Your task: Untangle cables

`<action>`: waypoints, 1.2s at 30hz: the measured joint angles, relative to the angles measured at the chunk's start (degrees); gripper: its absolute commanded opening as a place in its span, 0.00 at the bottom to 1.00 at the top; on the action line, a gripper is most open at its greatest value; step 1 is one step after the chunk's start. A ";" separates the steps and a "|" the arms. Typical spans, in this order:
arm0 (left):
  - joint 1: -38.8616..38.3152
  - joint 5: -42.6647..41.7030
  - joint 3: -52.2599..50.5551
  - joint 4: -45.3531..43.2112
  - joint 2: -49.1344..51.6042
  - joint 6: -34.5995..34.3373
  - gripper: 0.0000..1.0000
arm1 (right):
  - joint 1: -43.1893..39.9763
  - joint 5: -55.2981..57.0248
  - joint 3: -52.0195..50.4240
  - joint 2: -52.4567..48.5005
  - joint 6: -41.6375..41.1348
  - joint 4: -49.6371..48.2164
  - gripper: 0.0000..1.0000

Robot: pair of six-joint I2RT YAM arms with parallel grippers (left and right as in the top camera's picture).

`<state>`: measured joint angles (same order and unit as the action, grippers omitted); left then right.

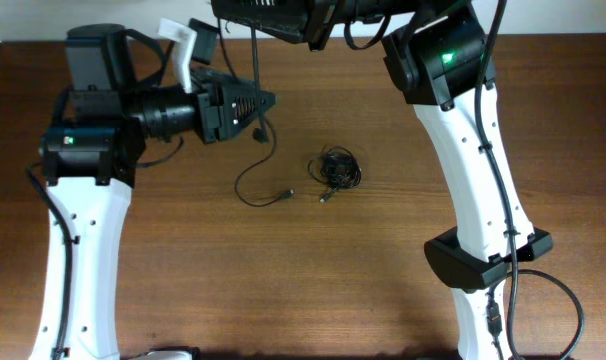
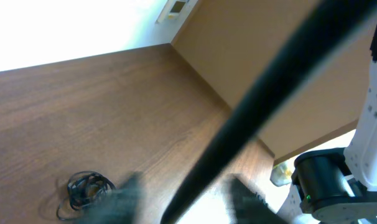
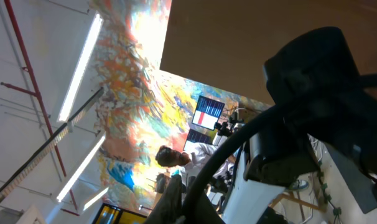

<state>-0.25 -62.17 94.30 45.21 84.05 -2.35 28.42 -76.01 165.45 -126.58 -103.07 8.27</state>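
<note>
A small dark tangle of cables (image 1: 335,168) lies on the brown table (image 1: 283,280), with one plug end (image 1: 325,198) sticking out below it. The tangle also shows in the left wrist view (image 2: 83,190). My left gripper (image 1: 263,103) hovers to the tangle's upper left, closing on one thin black cable (image 1: 245,185). That cable hangs from my right gripper, curls on the table and ends in a plug (image 1: 288,192). A thin taut strand (image 1: 256,60) runs up to my right gripper (image 1: 278,15) at the top edge. In the wrist views both sets of fingers (image 2: 190,199) (image 3: 188,205) are blurred.
The right arm's white link (image 1: 478,170) stands to the right of the tangle. The left arm's base (image 1: 215,357) is at the left. The table's far edge (image 2: 226,106) and part of the right arm show in the left wrist view. The right wrist view faces the ceiling.
</note>
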 measured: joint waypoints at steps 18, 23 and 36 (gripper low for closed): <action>-0.55 41.83 0.31 6.01 -0.02 -3.93 0.00 | 0.07 -8.41 0.20 -2.01 41.81 29.81 0.98; 1.95 48.13 0.31 7.26 -0.02 -4.37 0.00 | 0.07 17.31 0.13 -3.82 62.51 65.33 0.98; 4.79 52.30 20.98 4.61 1.46 -4.33 0.00 | -1.31 58.14 0.09 -3.98 85.13 88.70 0.99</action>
<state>4.54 -9.87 115.28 49.82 85.52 -6.68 27.11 -17.87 165.53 -130.56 -17.93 96.97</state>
